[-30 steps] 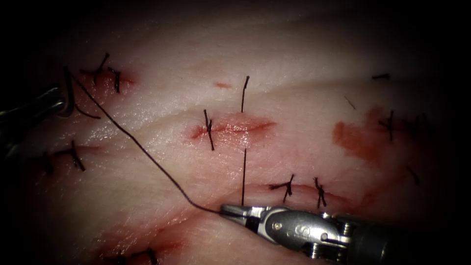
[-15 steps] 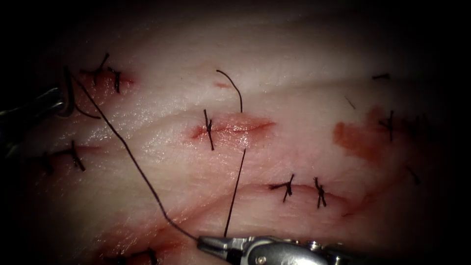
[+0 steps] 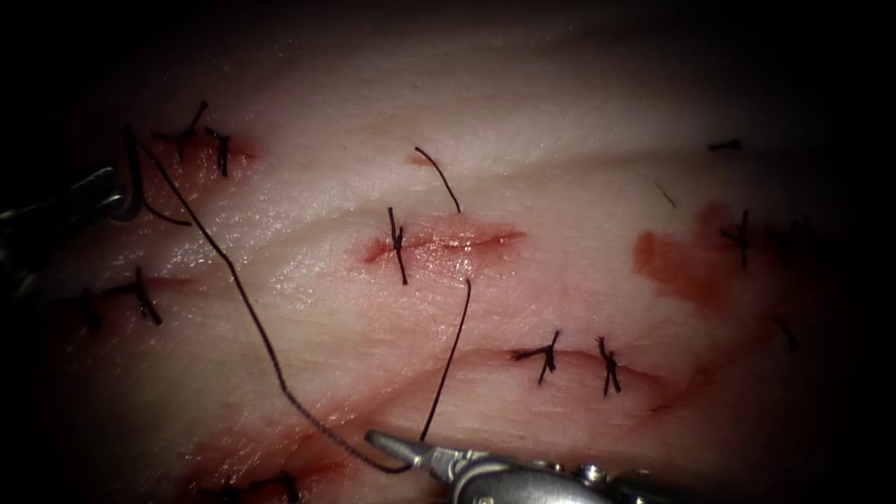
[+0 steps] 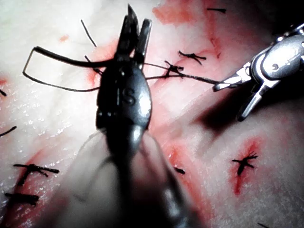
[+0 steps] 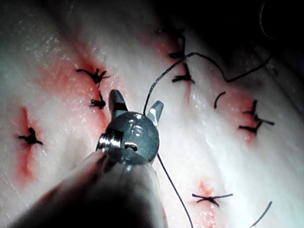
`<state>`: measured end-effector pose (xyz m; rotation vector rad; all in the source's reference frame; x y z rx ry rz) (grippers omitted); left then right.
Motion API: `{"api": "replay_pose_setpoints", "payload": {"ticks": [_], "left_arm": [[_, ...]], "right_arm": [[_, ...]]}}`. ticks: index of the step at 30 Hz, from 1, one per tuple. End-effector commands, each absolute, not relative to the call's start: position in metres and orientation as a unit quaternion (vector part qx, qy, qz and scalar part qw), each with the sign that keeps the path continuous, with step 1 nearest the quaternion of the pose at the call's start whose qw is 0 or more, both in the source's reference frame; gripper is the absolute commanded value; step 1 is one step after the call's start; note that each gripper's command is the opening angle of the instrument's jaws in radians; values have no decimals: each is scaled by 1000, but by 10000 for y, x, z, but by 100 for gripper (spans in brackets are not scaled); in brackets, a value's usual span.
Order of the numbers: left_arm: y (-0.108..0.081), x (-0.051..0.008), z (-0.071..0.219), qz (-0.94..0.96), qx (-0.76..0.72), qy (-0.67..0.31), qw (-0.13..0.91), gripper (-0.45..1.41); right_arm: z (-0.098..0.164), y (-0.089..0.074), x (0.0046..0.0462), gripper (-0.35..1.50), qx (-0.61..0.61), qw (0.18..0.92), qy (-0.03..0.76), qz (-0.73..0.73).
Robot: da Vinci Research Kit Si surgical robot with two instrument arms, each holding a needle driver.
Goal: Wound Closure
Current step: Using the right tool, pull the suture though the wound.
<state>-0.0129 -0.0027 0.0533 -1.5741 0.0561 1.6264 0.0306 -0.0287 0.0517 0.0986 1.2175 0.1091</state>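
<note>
Clamped in the left tool (image 4: pixel 137 21), near one end of its curve: the needle (image 4: pixel 61 54), out of the tissue (image 3: pixel 579 121), well left of the cut (image 3: pixel 467 241). Below the cut, right tool (image 5: pixel 137 108) spread open, thread (image 3: pixel 252 308) lying against one jaw. One knotted stitch (image 3: pixel 399 245) at the cut's left end. Second pass threaded through, seemingly untied, with the short tail (image 3: pixel 437 168) loose above.

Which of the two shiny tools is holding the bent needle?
The left arm's tool: it is shut on the needle near one end, outside the tissue. The right arm's tool has open jaws, with only thread running between them.
</note>
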Motion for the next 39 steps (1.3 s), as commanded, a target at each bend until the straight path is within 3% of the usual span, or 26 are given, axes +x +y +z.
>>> {"api": "replay_pose_setpoints", "payload": {"ticks": [1, 10, 16, 22, 30, 33, 36, 39], "left_arm": [[-23, -129, 538, 660, -618, 41, 425, -45], [-11, -52, 539, 727, -501, 202, 425, -45], [-11, -39, 536, 740, -475, 235, 414, -45], [-18, -86, 547, 762, -497, 203, 363, -45], [-30, -141, 569, 789, -507, 160, 308, -45], [-40, -162, 586, 794, -509, 136, 302, -45], [-49, -181, 599, 800, -510, 116, 293, -45], [-56, -194, 607, 805, -510, 104, 285, -45]], "right_arm": [[524, -274, 297, 146, 41, 818, 571, 59], [547, -254, 233, 148, 40, 831, 550, 78], [572, -221, 216, 146, 48, 827, 543, 139], [624, -158, 233, 138, 95, 781, 526, 322], [671, -112, 263, 133, 92, 775, 507, 365], [692, -91, 278, 113, 86, 783, 489, 376], [715, -83, 296, 126, 82, 795, 468, 378], [730, -82, 308, 128, 80, 803, 454, 377]]}}
